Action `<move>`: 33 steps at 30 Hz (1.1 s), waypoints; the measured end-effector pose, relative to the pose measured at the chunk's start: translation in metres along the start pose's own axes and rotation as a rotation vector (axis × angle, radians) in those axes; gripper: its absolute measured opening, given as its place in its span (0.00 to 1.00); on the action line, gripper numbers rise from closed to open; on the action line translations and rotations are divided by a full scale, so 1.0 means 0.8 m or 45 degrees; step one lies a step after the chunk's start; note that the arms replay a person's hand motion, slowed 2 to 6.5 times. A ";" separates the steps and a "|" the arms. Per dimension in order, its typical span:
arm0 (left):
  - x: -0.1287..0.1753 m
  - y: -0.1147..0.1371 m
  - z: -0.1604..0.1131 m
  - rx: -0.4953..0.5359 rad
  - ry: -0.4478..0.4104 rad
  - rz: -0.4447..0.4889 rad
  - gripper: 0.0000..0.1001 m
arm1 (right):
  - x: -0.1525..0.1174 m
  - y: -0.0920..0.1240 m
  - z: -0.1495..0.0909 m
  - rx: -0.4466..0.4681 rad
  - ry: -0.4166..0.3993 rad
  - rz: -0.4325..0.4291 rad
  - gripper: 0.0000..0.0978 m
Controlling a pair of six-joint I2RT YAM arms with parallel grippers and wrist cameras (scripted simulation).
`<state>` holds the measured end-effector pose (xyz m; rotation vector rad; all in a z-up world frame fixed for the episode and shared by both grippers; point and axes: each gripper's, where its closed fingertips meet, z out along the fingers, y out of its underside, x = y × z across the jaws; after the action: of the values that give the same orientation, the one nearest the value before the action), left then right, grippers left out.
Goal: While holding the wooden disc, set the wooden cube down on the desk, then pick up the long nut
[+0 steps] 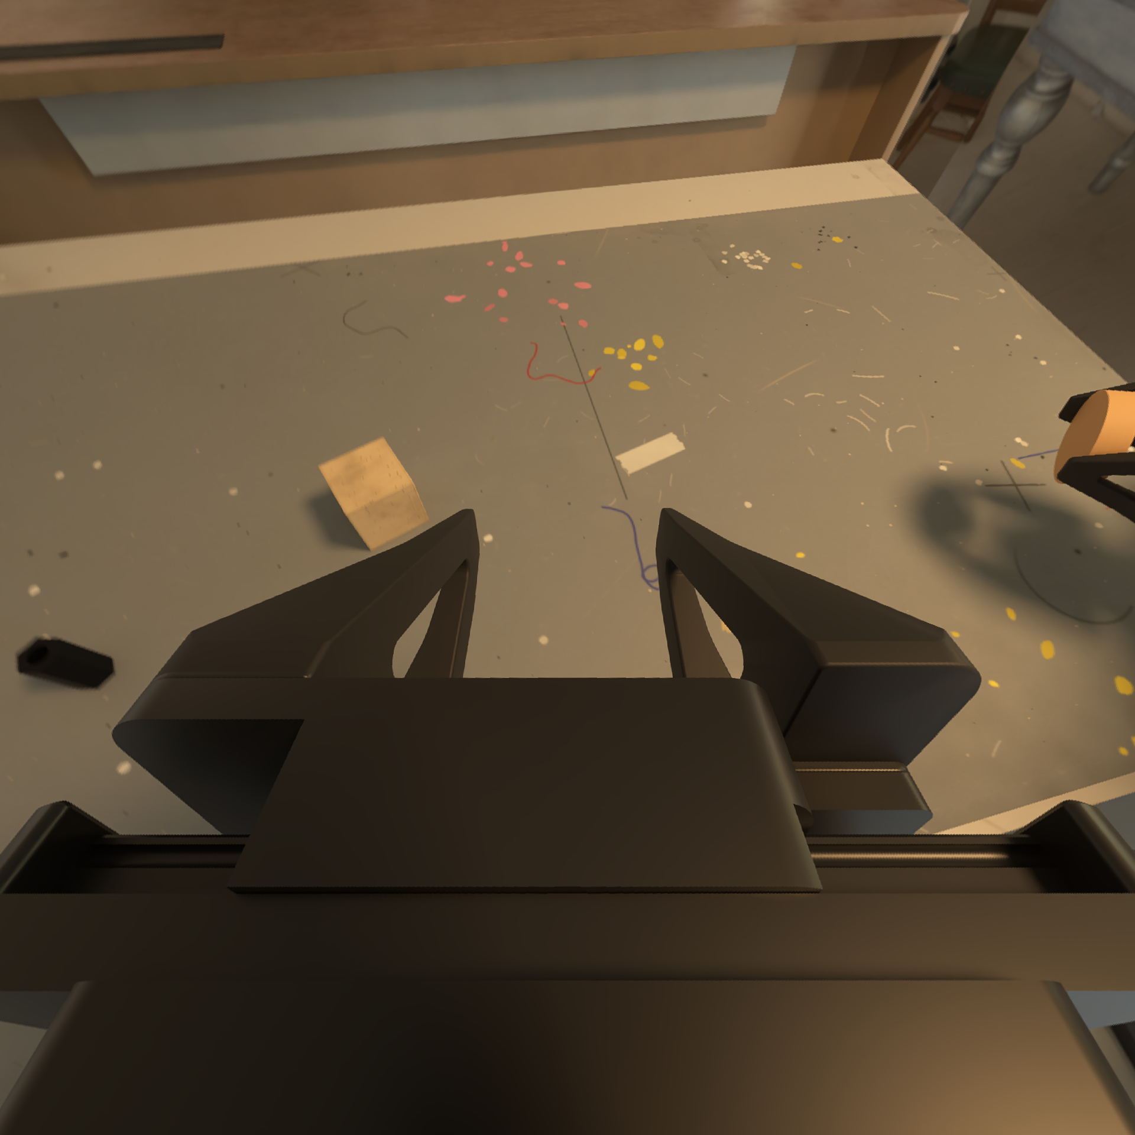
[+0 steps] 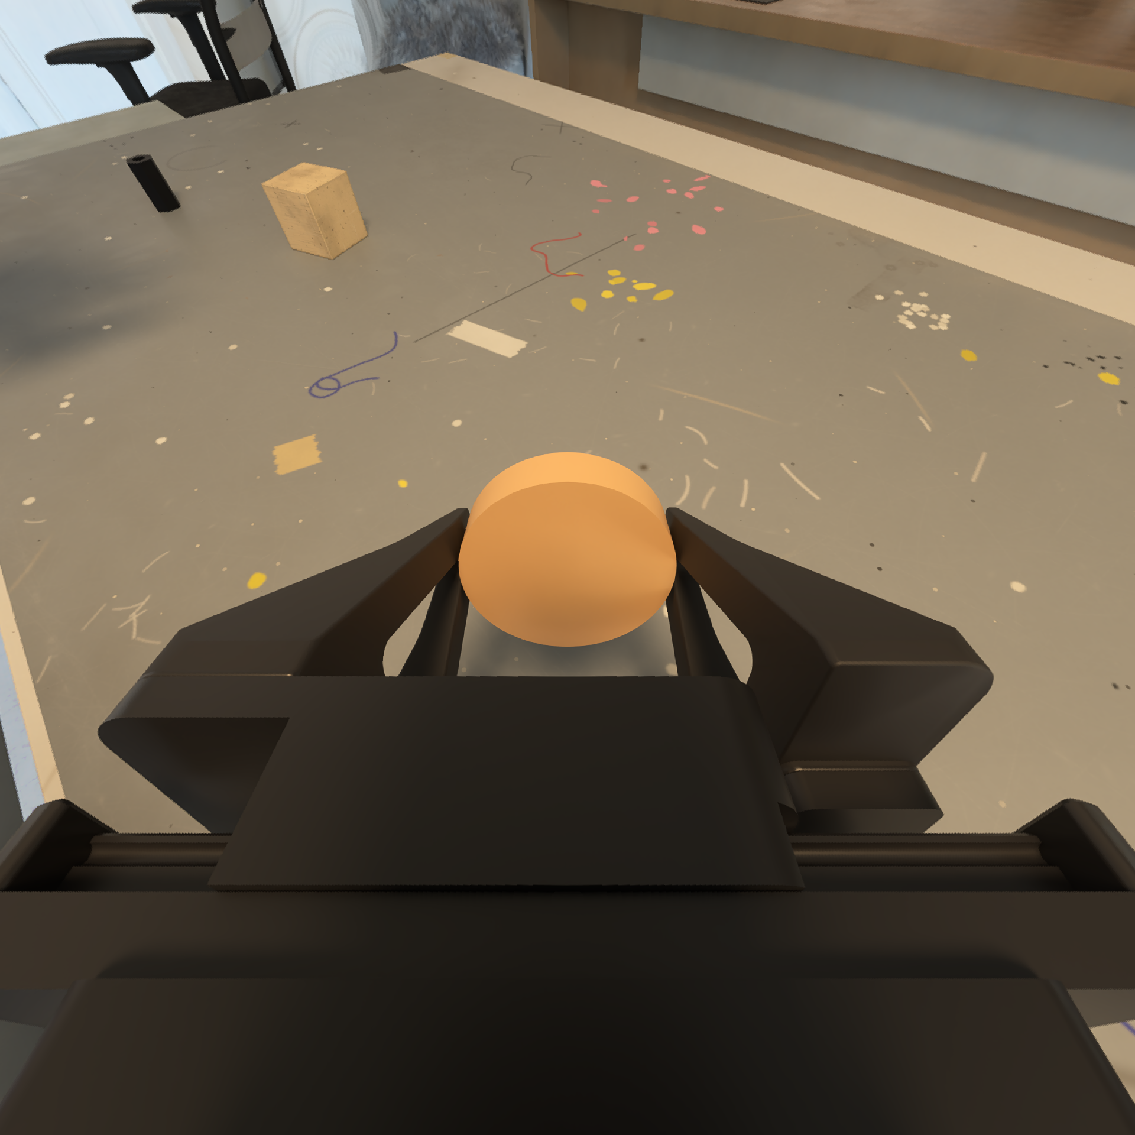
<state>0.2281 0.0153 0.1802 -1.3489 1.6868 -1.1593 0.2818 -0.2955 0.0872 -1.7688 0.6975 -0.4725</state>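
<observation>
The wooden cube (image 1: 374, 491) rests on the grey desk (image 1: 184, 399), just ahead and left of my left gripper (image 1: 566, 522), which is open and empty above the desk. The long nut (image 1: 64, 662), a short black tube, lies on the desk at the far left. My right gripper (image 2: 566, 522) is shut on the orange wooden disc (image 2: 568, 553) and holds it above the desk. The disc and right gripper also show at the right edge of the left wrist view (image 1: 1099, 430). In the right wrist view the cube (image 2: 316, 209) and the nut (image 2: 153, 183) lie far off at the upper left.
The desk (image 2: 798, 491) bears paint spots, scribbles and tape strips (image 1: 650, 452). A wooden shelf unit (image 1: 430, 92) stands behind its far edge. An office chair (image 2: 123, 61) stands past the desk's far left corner. The desk's right edge is near the right gripper.
</observation>
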 end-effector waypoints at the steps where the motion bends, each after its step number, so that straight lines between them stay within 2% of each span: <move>1: 0.001 0.007 -0.003 0.003 -0.008 -0.026 0.49 | 0.000 0.000 0.000 0.000 0.000 0.000 0.53; 7: 0.012 0.054 -0.010 -0.012 0.005 -0.125 0.50 | -0.002 0.001 0.000 -0.001 -0.008 0.005 0.53; 16: 0.024 0.113 -0.004 -0.048 0.033 -0.174 0.50 | -0.007 -0.003 0.003 0.018 -0.031 0.029 0.53; 25: 0.034 0.151 0.004 -0.113 0.054 -0.094 0.50 | -0.015 -0.005 0.011 0.015 -0.054 0.030 0.53; 33: 0.045 0.151 0.005 -0.126 0.093 -0.028 0.50 | -0.020 -0.006 0.015 0.008 -0.042 0.013 0.53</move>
<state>0.1788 -0.0127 0.0674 -1.4037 1.8063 -1.1634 0.2786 -0.2752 0.0887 -1.7629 0.6804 -0.4372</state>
